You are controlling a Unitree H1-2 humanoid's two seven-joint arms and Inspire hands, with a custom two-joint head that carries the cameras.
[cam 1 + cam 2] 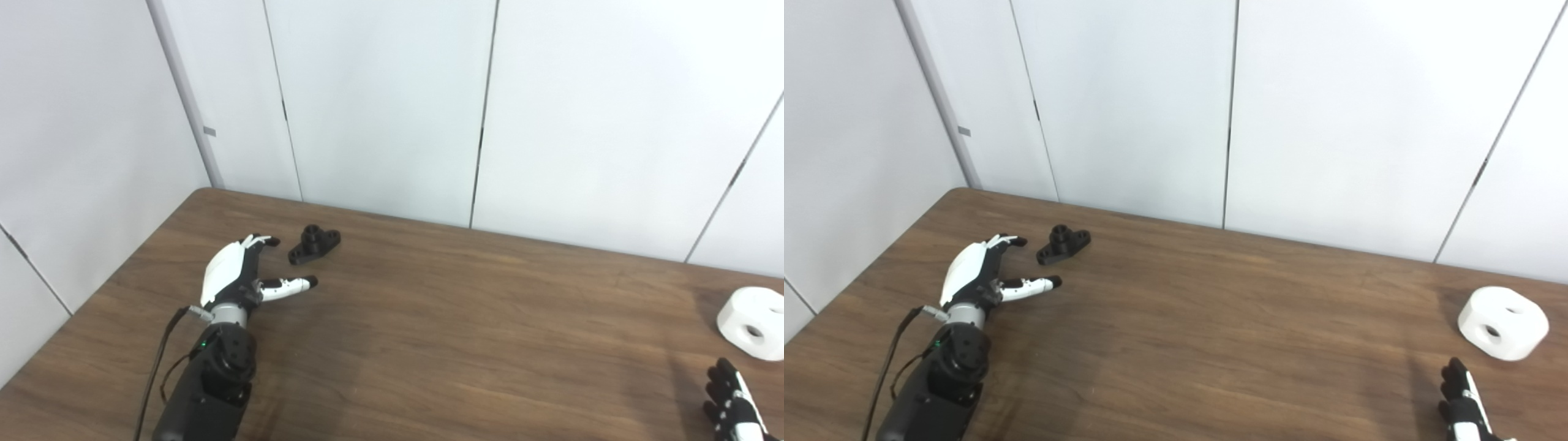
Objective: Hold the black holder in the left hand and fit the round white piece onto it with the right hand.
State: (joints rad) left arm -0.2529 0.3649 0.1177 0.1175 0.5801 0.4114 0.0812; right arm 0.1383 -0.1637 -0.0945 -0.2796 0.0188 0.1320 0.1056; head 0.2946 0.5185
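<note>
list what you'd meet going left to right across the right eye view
left hand → black holder → right hand → round white piece

Black holder (314, 243) lies flat at the table's far left — round white piece (1503, 323) sits far right.

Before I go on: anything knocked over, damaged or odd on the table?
Nothing stands out. The black holder lies flat beyond the open left hand, untouched. The round white piece sits whole near the right hand. Neither looks damaged.
</note>
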